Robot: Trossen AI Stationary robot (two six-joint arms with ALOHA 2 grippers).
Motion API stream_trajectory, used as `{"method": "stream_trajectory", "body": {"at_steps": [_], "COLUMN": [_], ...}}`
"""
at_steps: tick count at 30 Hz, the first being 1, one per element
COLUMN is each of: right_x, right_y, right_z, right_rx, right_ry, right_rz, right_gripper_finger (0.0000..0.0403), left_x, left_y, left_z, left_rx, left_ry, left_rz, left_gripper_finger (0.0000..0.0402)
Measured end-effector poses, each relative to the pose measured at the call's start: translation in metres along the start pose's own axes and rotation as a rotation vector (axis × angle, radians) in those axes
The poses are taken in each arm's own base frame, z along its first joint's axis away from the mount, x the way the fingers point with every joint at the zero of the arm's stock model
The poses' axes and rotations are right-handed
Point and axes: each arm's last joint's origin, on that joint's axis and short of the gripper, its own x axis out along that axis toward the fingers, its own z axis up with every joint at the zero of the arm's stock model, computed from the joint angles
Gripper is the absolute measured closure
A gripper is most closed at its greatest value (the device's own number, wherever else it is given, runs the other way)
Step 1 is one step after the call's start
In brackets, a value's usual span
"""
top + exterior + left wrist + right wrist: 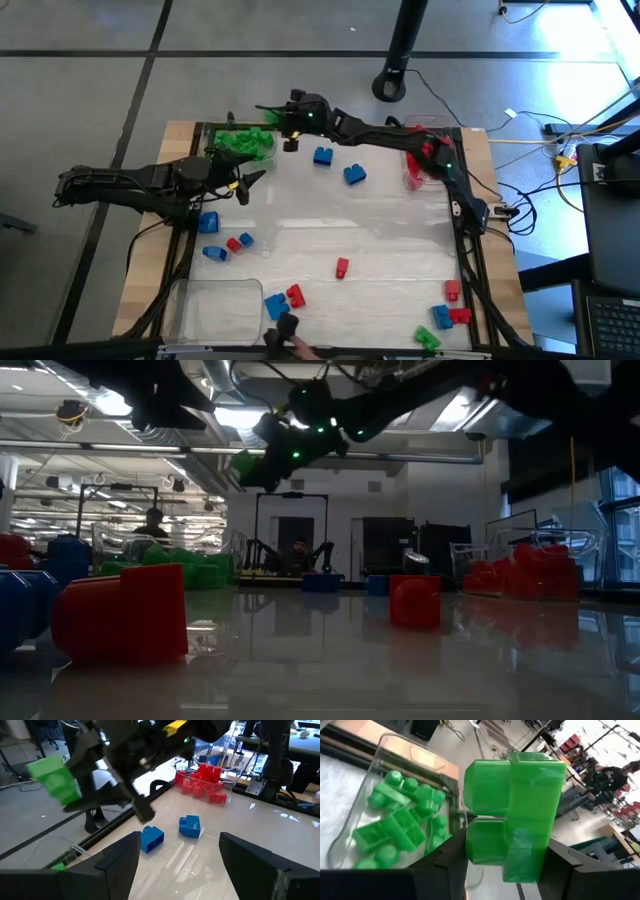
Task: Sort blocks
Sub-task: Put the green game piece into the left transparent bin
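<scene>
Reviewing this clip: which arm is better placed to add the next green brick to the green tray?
The right. Its gripper is shut on a green brick and hovers close by the green tray at the table's far left corner. The left gripper is open and empty, nearer the two blue bricks.

Block between right fingers, above block-filled tray at table's far-left corner.

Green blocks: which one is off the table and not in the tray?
The green block gripped in the right tool, held above the tray; most other green blocks lie inside it.
</scene>
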Motion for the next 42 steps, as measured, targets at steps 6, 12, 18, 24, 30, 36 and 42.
{"method": "stream_trajectory", "body": {"at_steps": [6,12,18,24,30,36,42], "right_x": [0.023,0.032,0.033,0.033,0.033,0.013,-0.055], "right_y": [0.003,0.01,0.011,0.011,0.011,-0.001,-0.012], "right_z": [-0.002,-0.009,-0.009,-0.009,-0.009,0.006,0.055], "right_rx": [-0.005,-0.005,-0.007,-0.007,-0.007,-0.007,-0.098], "right_ry": [-0.04,-0.064,-0.083,-0.089,-0.087,-0.02,0.132], "right_rz": [-0.043,-0.05,-0.024,-0.012,-0.01,0.043,0.222], "right_gripper_finger": [0.0221,0.022,0.0198,0.0135,0.0102,0.0106,0.0121], "left_x": [0.0,0.0,0.0,0.0,0.0,0.0,0.0], "left_y": [0.0,0.0,0.0,0.0,0.0,0.0,0.0], "left_z": [0.0,-0.001,-0.001,-0.001,-0.001,-0.001,-0.001], "left_rx": [0.006,0.027,0.026,0.025,0.024,0.029,0.032], "left_ry": [0.001,0.009,0.009,0.008,0.008,0.01,0.009], "left_rz": [0.0,0.002,0.002,0.002,0.002,0.002,0.002], "left_gripper_finger": [0.0141,0.0141,0.0141,0.0141,0.0141,0.0141,0.0141]}}
